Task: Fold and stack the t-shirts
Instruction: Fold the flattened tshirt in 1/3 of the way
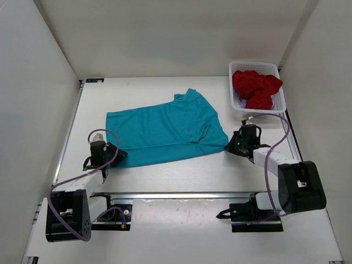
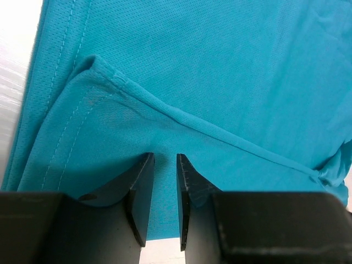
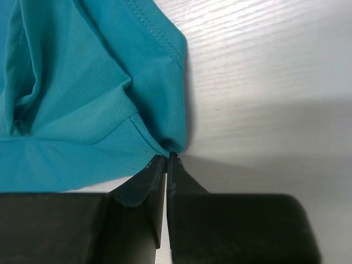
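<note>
The teal t-shirt (image 1: 165,129) lies spread on the table, partly folded over itself. My left gripper (image 1: 114,155) is at its near left corner. In the left wrist view its jaws (image 2: 165,157) stand a narrow gap apart over the shirt's hem (image 2: 220,66), with flat cloth showing between them. My right gripper (image 1: 231,144) is at the shirt's near right corner, and in the right wrist view it (image 3: 168,157) is shut on the corner tip of the cloth (image 3: 82,82). The dark red t-shirt (image 1: 256,85) lies crumpled in the basket, with a sliver of the lilac t-shirt (image 1: 242,103) under it.
The white mesh basket (image 1: 253,62) stands at the back right corner of the table. White walls close in the left, back and right sides. A metal rail (image 1: 181,194) runs along the near edge between the arm bases. Bare tabletop (image 1: 143,93) shows behind the shirt.
</note>
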Controlling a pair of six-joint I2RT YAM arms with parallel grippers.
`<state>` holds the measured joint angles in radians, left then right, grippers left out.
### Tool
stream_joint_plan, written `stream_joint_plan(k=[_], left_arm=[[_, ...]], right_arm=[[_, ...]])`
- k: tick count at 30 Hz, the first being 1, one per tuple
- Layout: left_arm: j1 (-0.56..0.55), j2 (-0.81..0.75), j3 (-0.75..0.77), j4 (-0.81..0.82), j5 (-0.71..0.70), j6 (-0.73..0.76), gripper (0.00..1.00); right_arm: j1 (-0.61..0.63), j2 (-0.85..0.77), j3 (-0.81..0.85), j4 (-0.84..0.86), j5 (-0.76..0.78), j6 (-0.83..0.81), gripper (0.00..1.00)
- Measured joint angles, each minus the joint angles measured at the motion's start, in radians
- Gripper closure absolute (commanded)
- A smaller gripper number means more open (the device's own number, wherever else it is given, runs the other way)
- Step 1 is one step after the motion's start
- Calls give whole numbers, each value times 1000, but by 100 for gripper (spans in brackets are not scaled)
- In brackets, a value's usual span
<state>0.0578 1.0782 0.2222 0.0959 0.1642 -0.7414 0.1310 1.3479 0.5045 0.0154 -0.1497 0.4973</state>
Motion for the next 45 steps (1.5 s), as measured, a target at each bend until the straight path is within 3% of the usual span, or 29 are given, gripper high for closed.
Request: stream_joint_plan(k=[6, 8, 10, 11, 13, 18, 20, 22, 24, 31, 37, 45], left_arm=[[22, 14, 18, -23, 18, 19, 66], [23, 19, 24, -29, 21, 24, 62], [22, 14, 24, -32, 28, 28, 57], [20, 10, 25, -36, 31, 28, 54], [12, -5, 26, -47, 32, 34, 50], [-7, -60, 35, -124, 18, 53, 51], [-21, -84, 47, -158, 0, 61, 52], [-48, -100, 63, -171, -15, 66, 54], [-79, -100, 74, -168, -20, 64, 56], [-245, -33, 75, -109, -49, 29, 60], [-372, -8, 75, -42, -71, 3, 59], [-358, -10, 58, 26, -69, -19, 60]], right_arm=[[-5, -95, -19, -70, 37, 0, 100], [-10, -129, -43, -88, 36, 2, 100], [-18, -165, -77, -104, 34, 5, 93], [-22, -183, -93, -114, 32, 8, 81], [-23, -212, -109, -144, 32, 16, 66], [1, -245, -63, -193, 36, 5, 60], [38, -256, -26, -216, 54, -3, 70], [94, -263, 22, -225, 66, -14, 90], [144, -250, 69, -222, 67, -25, 100], [316, -18, 198, -179, 43, -47, 99], [375, 146, 266, -175, 13, -56, 100], [379, 215, 285, -153, -3, -52, 100]])
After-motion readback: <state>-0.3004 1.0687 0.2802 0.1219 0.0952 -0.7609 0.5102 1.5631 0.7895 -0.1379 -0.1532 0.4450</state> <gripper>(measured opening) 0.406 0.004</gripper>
